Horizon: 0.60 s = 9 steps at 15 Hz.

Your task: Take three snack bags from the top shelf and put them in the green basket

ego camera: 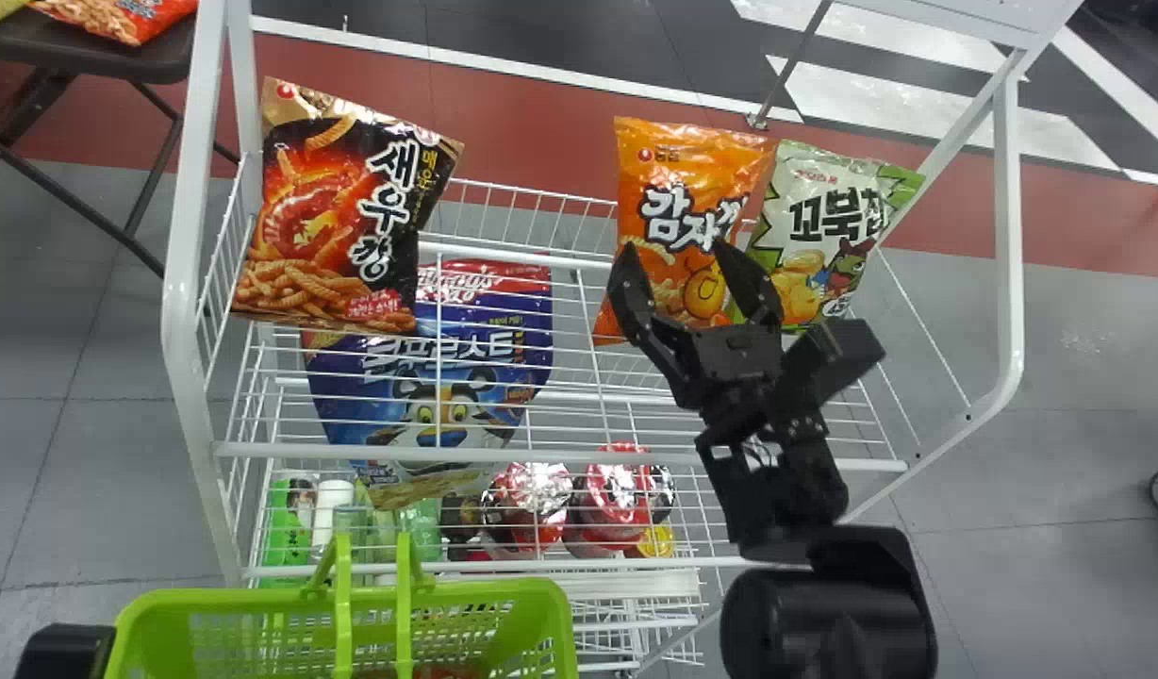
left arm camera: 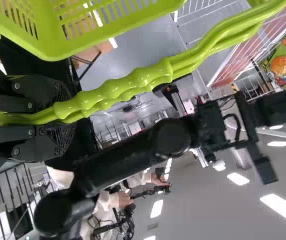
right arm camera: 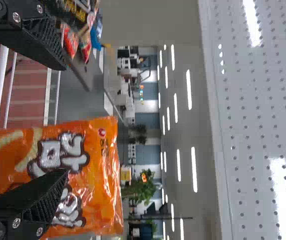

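Three snack bags sit on the top shelf (ego camera: 579, 457): a dark bag (ego camera: 339, 207) at the left end, an orange bag (ego camera: 683, 174) right of the middle, and a green-and-white bag (ego camera: 819, 217) just beside it. Step in hand, as I judge it: grasp the orange one. My right tool (ego camera: 675, 247) is before it, fingers apart, nothing clamped. My left tool (left arm camera: 57, 116) is clamped on the green handles (left arm camera: 120, 92) of the green basket (ego camera: 145, 608), held in front of the rack. Note on alignment: the right wrist view has my right-hand finger across the orange bag's face and the left-hand one clear of it, so I would shift a little to the right before going in, until both side edges lie between the fingers. Caution: the green-and-white neighbour stands close; too wide a sweep could catch it or push it along. Bag is likely soft and slippery, so close gradually, enough to gather the film without crushing the contents. Then lift clear of the wires before turning toward the basket. Keep the left tool steady, basket level.
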{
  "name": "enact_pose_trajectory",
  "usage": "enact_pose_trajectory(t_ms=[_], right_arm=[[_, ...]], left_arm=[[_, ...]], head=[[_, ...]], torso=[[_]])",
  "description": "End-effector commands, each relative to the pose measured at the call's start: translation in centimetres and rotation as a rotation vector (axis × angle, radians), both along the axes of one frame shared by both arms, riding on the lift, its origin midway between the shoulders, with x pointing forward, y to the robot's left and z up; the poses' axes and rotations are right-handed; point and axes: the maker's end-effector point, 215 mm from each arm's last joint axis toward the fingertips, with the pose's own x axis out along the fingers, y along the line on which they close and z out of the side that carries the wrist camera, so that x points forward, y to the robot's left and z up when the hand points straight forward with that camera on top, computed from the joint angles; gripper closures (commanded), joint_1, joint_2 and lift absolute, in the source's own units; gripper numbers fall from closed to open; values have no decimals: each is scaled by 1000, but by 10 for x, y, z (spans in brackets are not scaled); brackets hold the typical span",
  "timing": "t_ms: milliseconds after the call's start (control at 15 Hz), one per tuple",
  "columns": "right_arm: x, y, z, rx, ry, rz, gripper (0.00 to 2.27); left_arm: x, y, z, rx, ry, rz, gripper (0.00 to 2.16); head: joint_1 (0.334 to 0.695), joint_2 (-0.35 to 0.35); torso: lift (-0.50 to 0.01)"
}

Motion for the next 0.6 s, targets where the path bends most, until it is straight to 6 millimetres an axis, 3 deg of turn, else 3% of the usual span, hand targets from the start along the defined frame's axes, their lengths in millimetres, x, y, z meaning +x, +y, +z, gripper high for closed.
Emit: enact_pose_trajectory(t_ms=[0,400,467,533], right_arm=[[26,-17,-13,-5,23,-40,83],[60,-39,-55,-27,132,-123,161],[61,-40,-57,-35,136,-111,660],[61,-41,-57,-38,140,-107,1403]], left_arm=[[0,0,0,-2,2,0,1895],[6,-1,-3,-10,13,-5,1895],[7,-1,-3,-10,13,-5,1895],[8,-1,-3,-10,13,-4,1895]], head=[[695,-350],[695,-350],[695,-350],[695,-350]], torso=[[-36],[-36],[-36],[-36]])
